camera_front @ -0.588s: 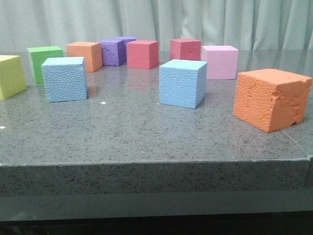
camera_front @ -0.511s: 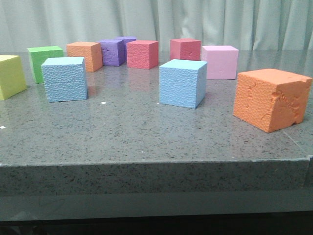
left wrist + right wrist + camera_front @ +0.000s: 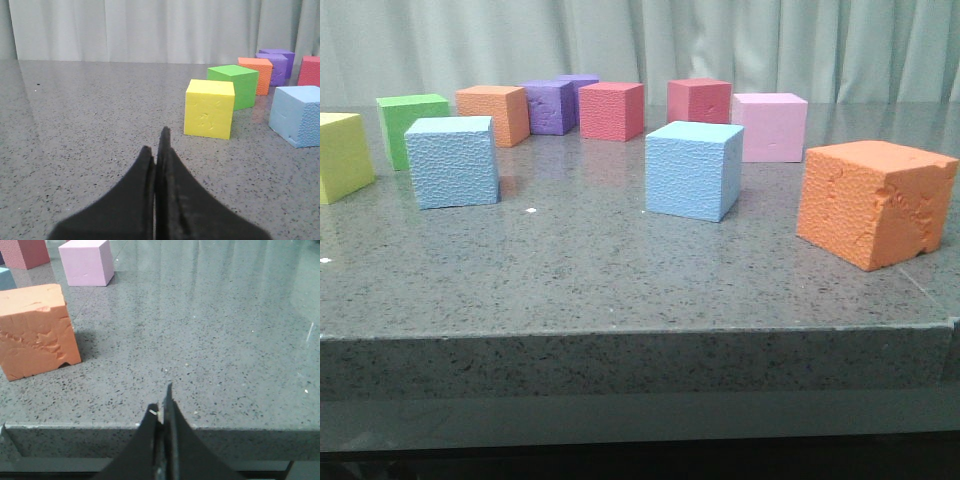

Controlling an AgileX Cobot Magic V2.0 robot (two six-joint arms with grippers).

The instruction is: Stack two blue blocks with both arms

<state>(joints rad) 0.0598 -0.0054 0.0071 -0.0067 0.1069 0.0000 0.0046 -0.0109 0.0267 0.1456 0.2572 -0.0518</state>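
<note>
Two light blue blocks stand apart on the grey table in the front view: one on the left (image 3: 452,161) and one near the middle (image 3: 693,170). The left one also shows in the left wrist view (image 3: 298,115), to the right of a yellow cube. A corner of a blue block (image 3: 6,278) shows in the right wrist view. My left gripper (image 3: 156,142) is shut and empty, low over bare table, short of the yellow cube. My right gripper (image 3: 161,399) is shut and empty at the table's front edge. Neither gripper shows in the front view.
Other cubes stand around: yellow (image 3: 340,155), green (image 3: 408,126), orange (image 3: 495,113), two purple (image 3: 552,105), two red (image 3: 611,110), pink (image 3: 771,125) at the back, and a large dented orange cube (image 3: 875,201) at the front right. The table's front edge (image 3: 640,335) is near.
</note>
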